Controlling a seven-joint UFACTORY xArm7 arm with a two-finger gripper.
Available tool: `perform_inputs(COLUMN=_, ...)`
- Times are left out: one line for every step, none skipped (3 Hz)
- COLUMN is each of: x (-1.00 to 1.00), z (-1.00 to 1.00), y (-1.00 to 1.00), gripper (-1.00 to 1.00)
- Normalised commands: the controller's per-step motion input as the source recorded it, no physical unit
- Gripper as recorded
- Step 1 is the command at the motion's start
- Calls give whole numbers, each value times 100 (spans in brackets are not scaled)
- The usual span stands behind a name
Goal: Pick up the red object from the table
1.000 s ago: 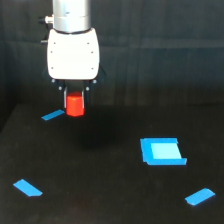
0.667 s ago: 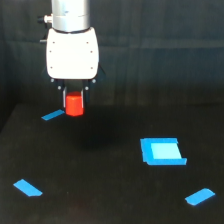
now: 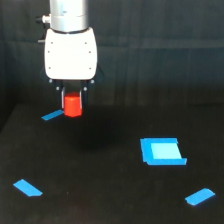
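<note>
**Red block held in the tool above the black table**

The table (image 3: 110, 200) fills the lower part of the exterior view, a wide matte black surface that meets a dark back wall (image 3: 165, 50) at the far edge. The arm (image 3: 69, 15) comes down from the top at the view's left, a grey cylinder ending in a white housing (image 3: 70, 54).

Under the housing hangs the tool (image 3: 73, 102), its two dark fingers closed narrowly on the red block (image 3: 73, 104), one on each side of it. The block sits upright between them, over the far left part of the table; a faint darker shadow lies on the table below it, and the block appears to be clear of the surface.

Four flat blue patches lie on the table. The largest, a square one (image 3: 161, 151), is to the right, well apart from the tool. A small strip (image 3: 52, 115) lies just left of the block. Another strip (image 3: 27, 187) lies near left, and the last (image 3: 200, 196) near right. Nothing stands beside the block or the tool.
</note>
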Motion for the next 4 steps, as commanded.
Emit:
perform_inputs(x=4, z=-7, y=-10, gripper=-98)
perform_inputs(x=-5, z=-8, y=-7, gripper=-100)
perform_inputs(x=11, z=-15, y=-15, gripper=-97)
perform_inputs(x=-3, z=-11, y=-12, gripper=-99)
